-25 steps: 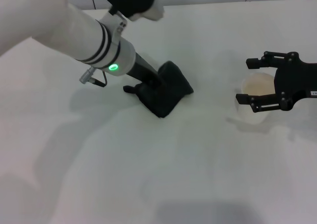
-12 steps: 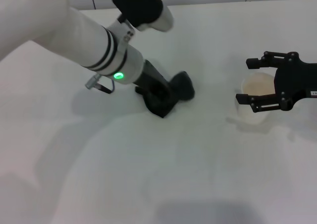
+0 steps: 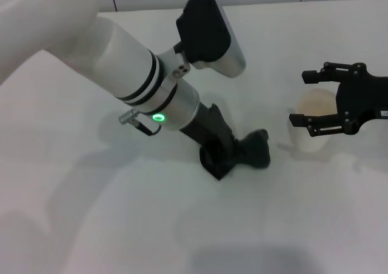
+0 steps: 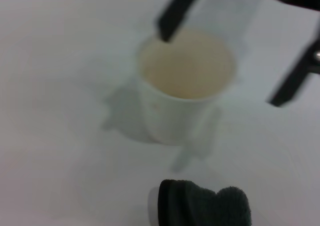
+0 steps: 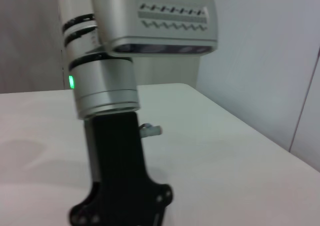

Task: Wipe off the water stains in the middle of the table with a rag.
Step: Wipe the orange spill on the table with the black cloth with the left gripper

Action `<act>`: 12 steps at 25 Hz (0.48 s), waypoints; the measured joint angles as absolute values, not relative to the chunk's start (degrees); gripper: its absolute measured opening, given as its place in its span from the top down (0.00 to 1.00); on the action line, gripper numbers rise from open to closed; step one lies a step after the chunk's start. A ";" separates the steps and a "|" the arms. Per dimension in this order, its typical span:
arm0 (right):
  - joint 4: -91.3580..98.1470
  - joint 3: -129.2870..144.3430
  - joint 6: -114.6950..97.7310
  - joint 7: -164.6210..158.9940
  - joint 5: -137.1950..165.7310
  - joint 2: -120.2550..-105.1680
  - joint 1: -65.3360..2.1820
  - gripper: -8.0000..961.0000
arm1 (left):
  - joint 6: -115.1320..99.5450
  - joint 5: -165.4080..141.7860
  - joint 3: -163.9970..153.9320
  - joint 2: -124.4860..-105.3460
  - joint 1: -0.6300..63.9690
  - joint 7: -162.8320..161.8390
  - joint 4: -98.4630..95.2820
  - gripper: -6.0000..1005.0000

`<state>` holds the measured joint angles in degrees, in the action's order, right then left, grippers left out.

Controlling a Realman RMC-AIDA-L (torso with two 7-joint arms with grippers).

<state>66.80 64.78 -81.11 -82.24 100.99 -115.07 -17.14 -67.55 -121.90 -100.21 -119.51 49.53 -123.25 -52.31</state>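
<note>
A: Since the earlier frames the left gripper [image 3: 233, 157] has dragged the rag [image 3: 254, 153] rightward and nearer the robot, toward the cup [image 3: 309, 125]. Right gripper [image 3: 330, 101] hasn't moved.

B: Left claw state?

A: Pressed down on the rag at the table [image 3: 91, 213]; whether the fingers clamp it, can't tell. Rag bunched, long axis running left-right, its free end sticking out toward the cup.

B: Stain?

A: Not visible in any view, maybe under the rag. Wrist view shows the rag tip [image 4: 205, 206] just short of the cup [image 4: 185, 86].

B: Right claw?

A: Spread open, hovering around the cup, not gripping. The left arm alone reaches the rag. I'd judge further rightward travel risks bumping the cup.
</note>
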 joint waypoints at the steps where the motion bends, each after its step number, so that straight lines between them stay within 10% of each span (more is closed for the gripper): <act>1: 66.80 64.77 -81.07 -82.24 100.99 -115.07 -17.13 0.10 | -68.37 -121.51 -100.21 -119.51 49.54 -122.69 -52.32 0.89; 12: 66.79 64.77 -80.85 -82.33 100.99 -115.04 -17.13 0.10 | -72.96 -122.39 -99.11 -119.49 49.37 -120.91 -52.34 0.88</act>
